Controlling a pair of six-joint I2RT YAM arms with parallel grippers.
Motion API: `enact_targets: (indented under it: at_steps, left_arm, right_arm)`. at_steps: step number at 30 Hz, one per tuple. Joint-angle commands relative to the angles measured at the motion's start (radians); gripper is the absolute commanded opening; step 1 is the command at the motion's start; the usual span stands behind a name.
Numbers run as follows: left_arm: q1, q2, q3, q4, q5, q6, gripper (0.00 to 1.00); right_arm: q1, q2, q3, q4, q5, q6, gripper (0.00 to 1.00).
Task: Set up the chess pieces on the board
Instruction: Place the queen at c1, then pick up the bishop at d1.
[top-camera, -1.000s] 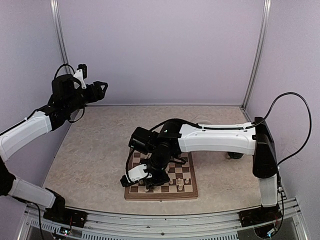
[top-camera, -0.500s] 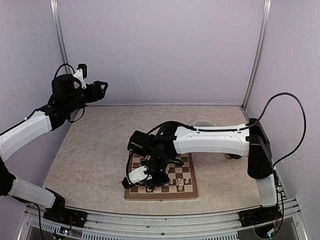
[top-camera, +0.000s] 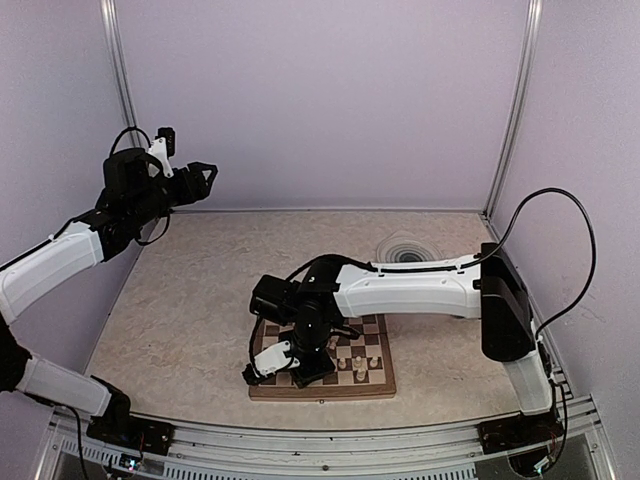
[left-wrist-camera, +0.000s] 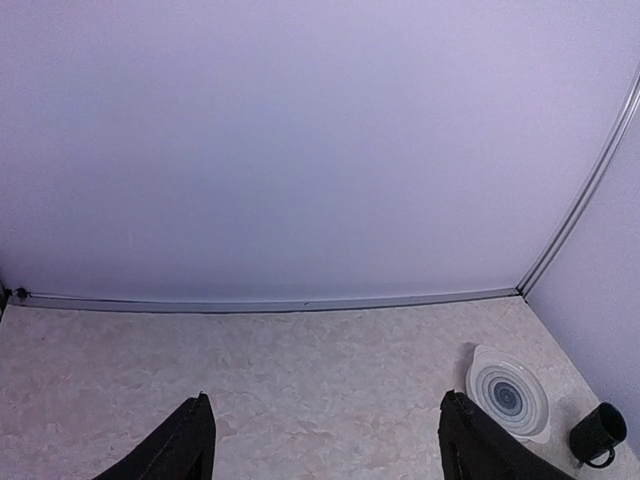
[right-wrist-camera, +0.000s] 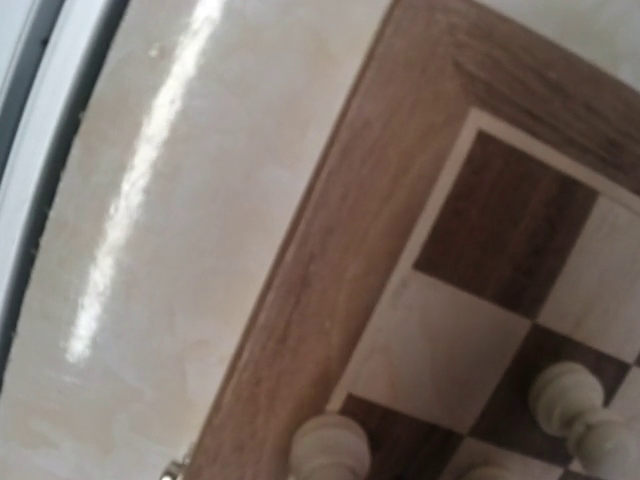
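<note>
My right pincer (top-camera: 305, 372), grip I cannot tell, hangs low over the near-left corner of the checked brown-and-cream wooden board (top-camera: 360, 392) beside small cream wooden chess pieces (right-wrist-camera: 580, 410), seemingly mid-placement, so next I'd stay low at the board.

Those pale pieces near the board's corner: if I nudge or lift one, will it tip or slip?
The chess pieces look slim with rounded, turned tops, so a side nudge probably topples one, and it may then roll. They look like small rigid wood, likely light. The jaws could slip on those curves unless they close low and square.
</note>
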Motion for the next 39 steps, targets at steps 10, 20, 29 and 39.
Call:
enact_targets:
  at_steps: [10,20,29,39]
  left_arm:
    - [-0.005,-0.017,0.024,0.0,0.016,0.014,0.76]
    - [-0.004,-0.012,0.024,0.001,0.025,0.011,0.76]
    - [-0.005,-0.012,0.024,0.003,0.028,0.011,0.76]
    - [-0.006,-0.012,0.024,0.005,0.038,0.008,0.76]
  right_arm:
    - [0.002,-0.069,-0.028,-0.015,-0.01,0.003,0.4]
    - [-0.031,-0.102,-0.086,0.003,0.007,0.003,0.41]
    - [-0.055,-0.095,-0.103,0.014,0.014,0.006,0.37]
    - [-0.059,-0.109,-0.101,0.005,-0.007,0.005,0.14]
